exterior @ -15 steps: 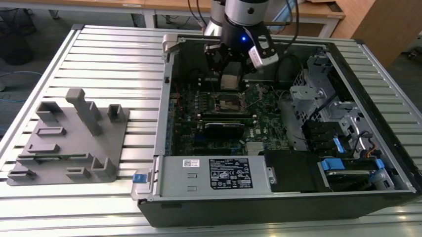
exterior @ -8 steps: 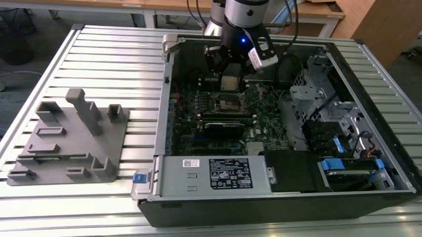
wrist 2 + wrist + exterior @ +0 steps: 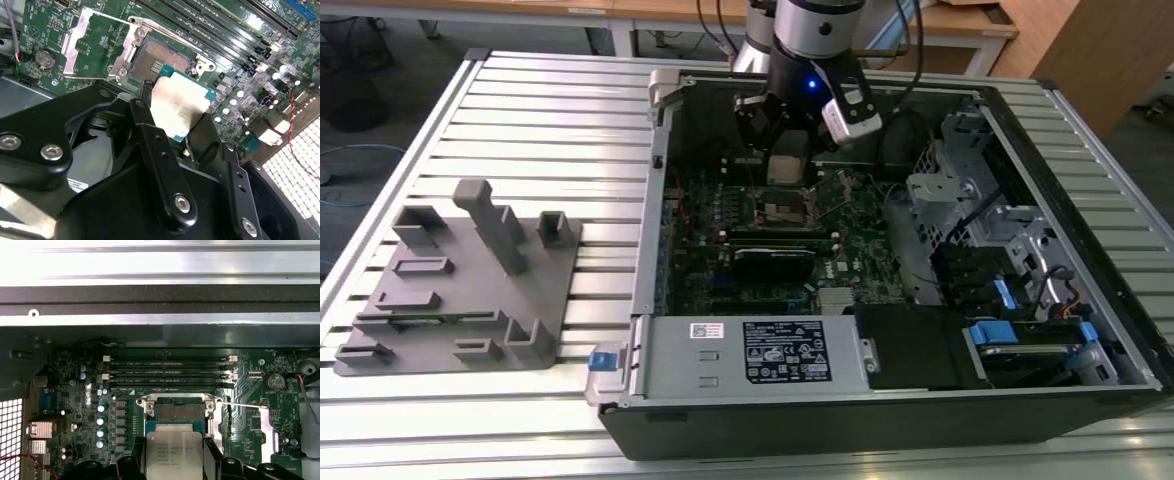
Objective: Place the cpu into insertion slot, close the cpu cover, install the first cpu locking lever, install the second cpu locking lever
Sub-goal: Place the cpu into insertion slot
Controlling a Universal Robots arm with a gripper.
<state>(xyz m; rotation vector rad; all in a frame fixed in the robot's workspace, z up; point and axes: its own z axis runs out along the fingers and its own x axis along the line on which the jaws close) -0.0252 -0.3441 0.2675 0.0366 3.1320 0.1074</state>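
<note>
My gripper (image 3: 787, 160) hangs inside the open computer case, just above the insertion slot (image 3: 787, 207). It is shut on the cpu (image 3: 180, 107), a flat square chip with a silver-grey top held by its edges between the two black fingers (image 3: 150, 135). In both wrist views the cpu (image 3: 174, 455) hovers beside the bare insertion slot (image 3: 180, 412), overlapping its near edge. The slot (image 3: 160, 60) shows its pale pin field. The cpu cover (image 3: 92, 45) is flipped open and lies flat on the green board beside the slot. A thin locking lever (image 3: 245, 405) sticks out across the cover (image 3: 265, 432).
Long memory slots (image 3: 170, 372) run just past the socket. A black card (image 3: 774, 262) and the grey power supply (image 3: 747, 355) lie nearer the case's front. Metal drive bays (image 3: 987, 230) fill the exterior view's right. A grey fixture tray (image 3: 454, 290) sits outside the case.
</note>
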